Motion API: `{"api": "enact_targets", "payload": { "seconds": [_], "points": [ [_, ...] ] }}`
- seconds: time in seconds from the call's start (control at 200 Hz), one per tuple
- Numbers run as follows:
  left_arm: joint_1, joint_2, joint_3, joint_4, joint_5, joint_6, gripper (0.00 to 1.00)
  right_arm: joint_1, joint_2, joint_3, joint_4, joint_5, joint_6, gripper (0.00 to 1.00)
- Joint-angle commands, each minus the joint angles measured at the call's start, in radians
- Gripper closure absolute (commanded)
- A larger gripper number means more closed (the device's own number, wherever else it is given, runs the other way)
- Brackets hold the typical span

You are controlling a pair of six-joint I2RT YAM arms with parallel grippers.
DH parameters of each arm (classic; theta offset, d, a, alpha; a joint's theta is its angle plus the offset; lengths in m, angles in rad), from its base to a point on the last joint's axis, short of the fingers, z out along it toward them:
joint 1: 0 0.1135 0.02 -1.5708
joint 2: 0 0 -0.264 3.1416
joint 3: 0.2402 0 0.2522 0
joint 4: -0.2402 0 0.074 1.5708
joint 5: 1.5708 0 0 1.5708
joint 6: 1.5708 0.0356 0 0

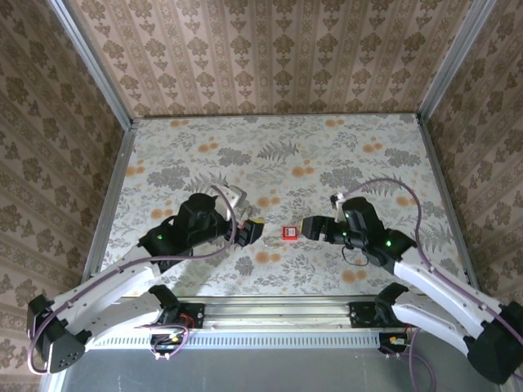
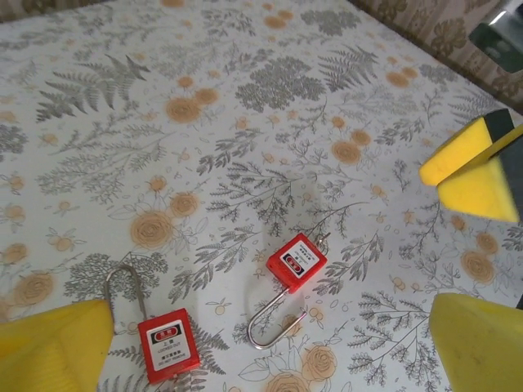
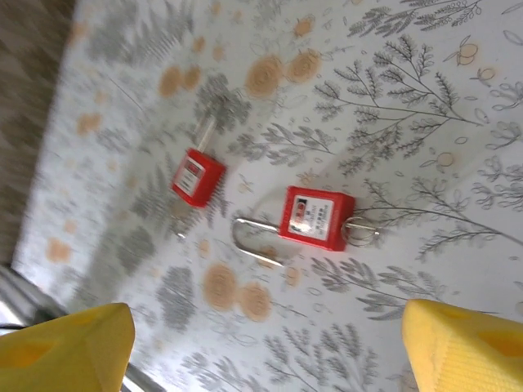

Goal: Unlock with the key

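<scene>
Both arms reach low over the flowered table (image 1: 286, 147), elbows bent and forearms angled inward toward the red padlock (image 1: 288, 233) at its middle. The left gripper (image 1: 253, 231) hangs just left of that padlock and the right gripper (image 1: 309, 227) just right of it. The left arm's yellow fingers (image 2: 57, 347) stand wide apart gripping nothing, and the right arm's fingers (image 3: 458, 347) are spread the same way, clear of the padlock. The key (image 3: 359, 231) sticks out of that padlock's base, opposite its silver shackle (image 3: 253, 241), and a second red padlock (image 2: 168, 345) lies near it on the left gripper's side.
</scene>
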Motion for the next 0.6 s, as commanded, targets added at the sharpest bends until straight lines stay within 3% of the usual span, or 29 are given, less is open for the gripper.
{"api": "enact_targets", "payload": {
  "seconds": [0.0, 0.185, 0.44, 0.595],
  "points": [
    [0.011, -0.086, 0.064, -0.064, -0.038, 0.004, 0.00, 0.102, 0.192, 0.145, -0.303, 0.129, -0.282, 0.13],
    [0.012, -0.223, 0.106, -0.157, -0.054, -0.005, 0.00, 0.233, 0.449, 0.317, -0.361, 0.251, -0.591, 0.14],
    [0.010, -0.303, 0.110, -0.244, -0.047, 0.004, 0.00, 0.234, 0.565, 0.340, -0.326, 0.160, -1.065, 0.15],
    [0.011, -0.326, 0.091, -0.229, -0.043, 0.008, 0.00, 0.205, 0.652, 0.383, -0.301, 0.152, -1.234, 0.15]
  ]
}}
